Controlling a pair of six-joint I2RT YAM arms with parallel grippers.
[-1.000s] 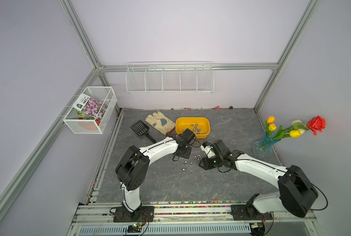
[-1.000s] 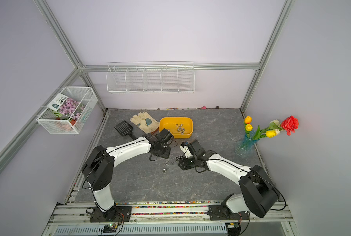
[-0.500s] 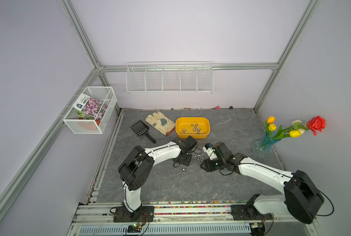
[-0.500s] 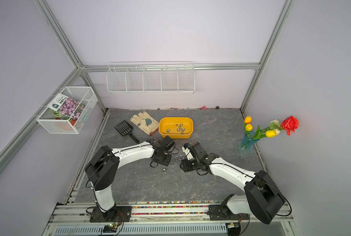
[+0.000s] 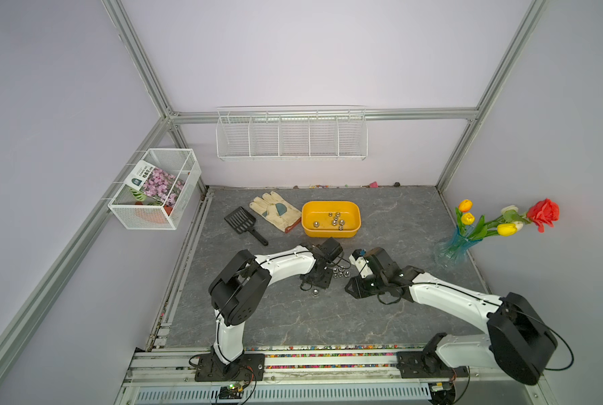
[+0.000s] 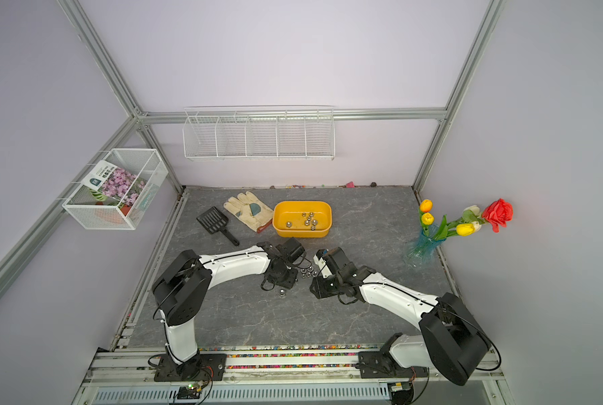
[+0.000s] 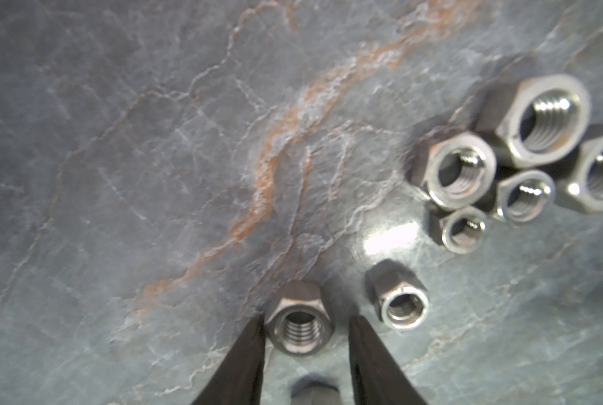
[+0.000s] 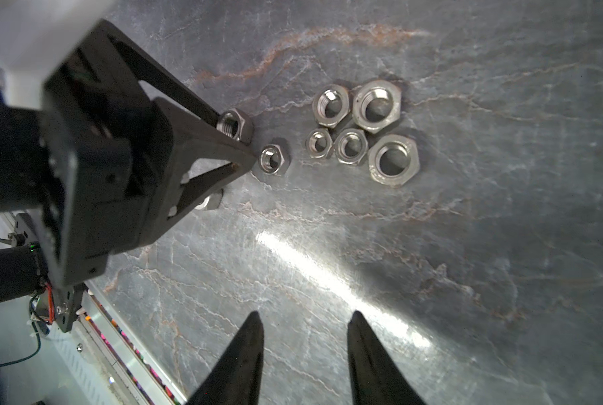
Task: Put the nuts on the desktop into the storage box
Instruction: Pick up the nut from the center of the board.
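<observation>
Dropped the left gripper from the edge of the storage box to the desktop, now straddles one nut with fingers part-open, one touching, a gap opposite; holds the right gripper half-open, empty, near the loose nuts; apparently mid-pick, likely needs squeeze, then lift.

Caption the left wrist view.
Left tool open, straddling one nut on the desktop; more nuts clustered beside.

Left arm and right arm reach low, inward; left gripper and right gripper point down, jaws apart.
</observation>
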